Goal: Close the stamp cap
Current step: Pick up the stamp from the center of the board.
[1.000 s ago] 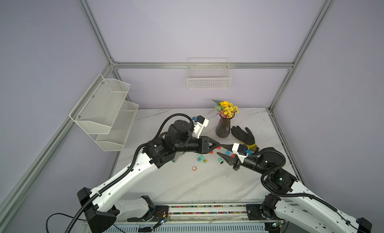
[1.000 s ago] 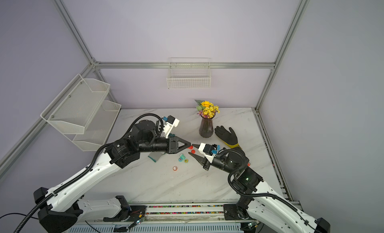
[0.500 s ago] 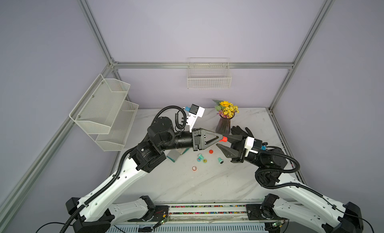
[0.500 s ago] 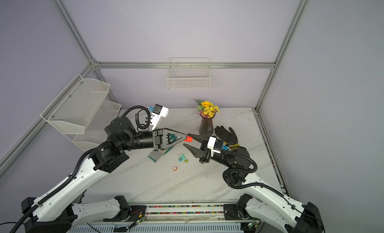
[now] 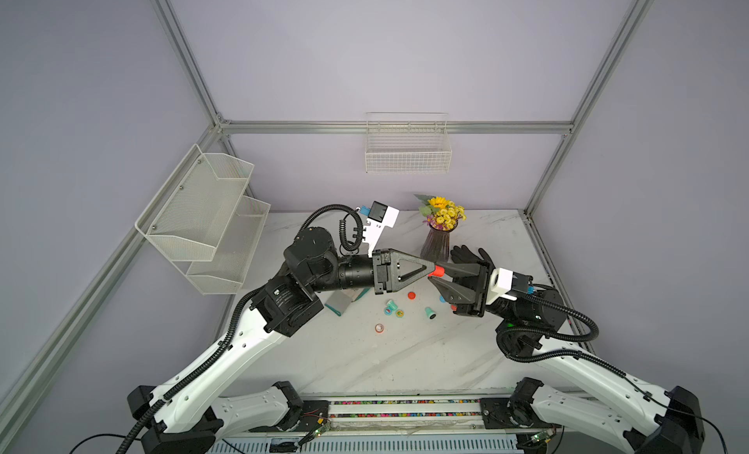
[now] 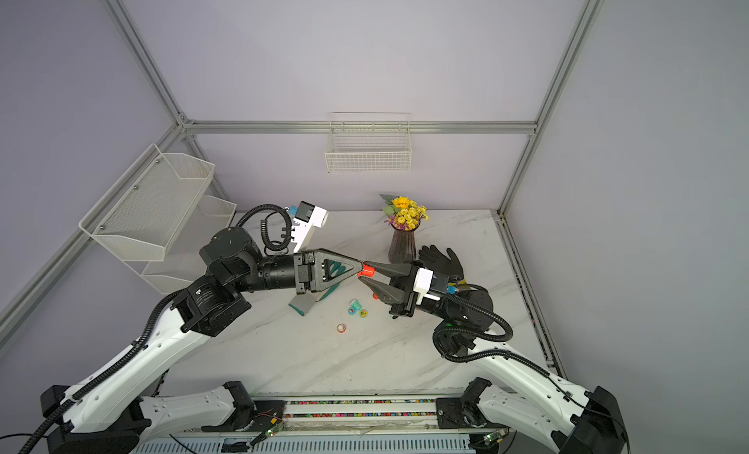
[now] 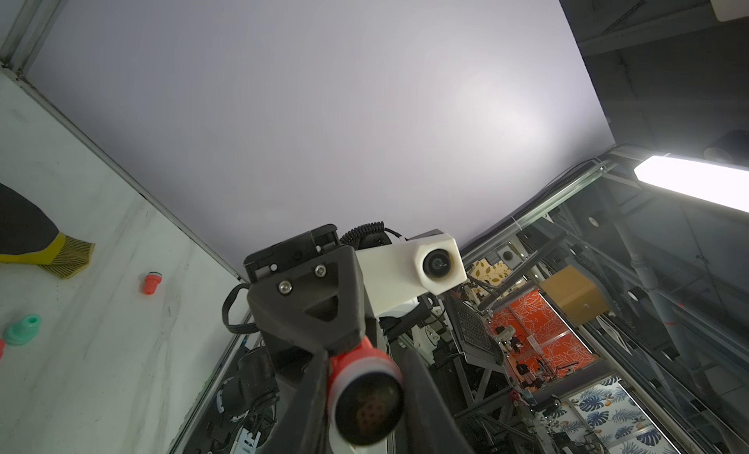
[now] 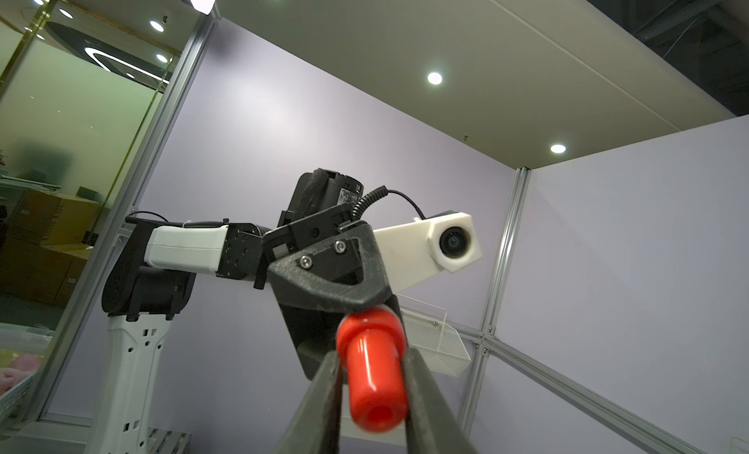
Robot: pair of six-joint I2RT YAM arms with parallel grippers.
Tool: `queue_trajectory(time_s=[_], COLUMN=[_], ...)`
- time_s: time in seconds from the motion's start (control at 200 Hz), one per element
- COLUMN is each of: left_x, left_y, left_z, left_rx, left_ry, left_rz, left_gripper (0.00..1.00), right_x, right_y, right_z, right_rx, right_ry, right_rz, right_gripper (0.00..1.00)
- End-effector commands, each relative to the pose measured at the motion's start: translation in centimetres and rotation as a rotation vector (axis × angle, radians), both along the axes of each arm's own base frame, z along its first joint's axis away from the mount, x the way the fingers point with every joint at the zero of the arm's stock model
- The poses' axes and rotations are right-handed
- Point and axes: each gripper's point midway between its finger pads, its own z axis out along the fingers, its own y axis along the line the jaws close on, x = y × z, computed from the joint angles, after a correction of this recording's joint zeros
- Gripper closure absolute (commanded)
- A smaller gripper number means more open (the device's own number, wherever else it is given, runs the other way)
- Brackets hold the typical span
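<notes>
A red stamp (image 5: 436,271) (image 6: 367,271) hangs in the air above the table, between my two grippers, which meet tip to tip. My left gripper (image 5: 432,269) (image 7: 364,363) is shut on its wide end. That end (image 7: 367,395) has a white band and a dark round face, and I cannot tell a cap apart from the body. My right gripper (image 5: 437,274) (image 8: 373,363) is shut on the narrow red handle (image 8: 375,383), with a finger touching each side.
Several small coloured stamps and caps (image 5: 429,312) lie on the marble table (image 5: 405,358) below the grippers, beside a grey and teal block (image 5: 339,303). Behind them stand a vase of flowers (image 5: 439,239) and a black glove (image 5: 470,254). A wire shelf (image 5: 202,217) hangs at the left.
Both arms rose from the table, the left carrying the red stamp. The right gripper moved in on the stamp's handle and its jaws narrowed onto it.
</notes>
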Motion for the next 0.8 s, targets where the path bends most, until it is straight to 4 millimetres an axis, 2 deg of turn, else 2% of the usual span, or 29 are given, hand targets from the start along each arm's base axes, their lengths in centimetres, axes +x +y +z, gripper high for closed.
queue_trajectory(time_s=[0.0, 0.53, 0.69, 0.795], left_x=[-0.75, -0.78, -0.83, -0.84], left_y=[0.93, 0.53, 0.49, 0.47], left_z=[2.31, 2.19, 2.08, 2.01], left_rx=[-0.051, -0.053, -0.051, -0.049], left_ry=[-0.062, -0.046, -0.044, -0.045], left_rz=[0.001, -0.024, -0.029, -0.03], left_gripper=[0.87, 0.88, 0.88, 0.88], right_x=[-1.47, -0.85, -0.65, -0.79], right_y=[-0.53, 0.07, -0.09, -0.21], right_z=[1.59, 1.33, 1.46, 1.57], right_rx=[0.009, -0.03, -0.022, -0.017], right_ry=[-0.063, -0.038, -0.033, -0.036], right_rz=[0.017, 0.01, -0.007, -0.005], right_gripper=[0.73, 0.74, 0.7, 0.74])
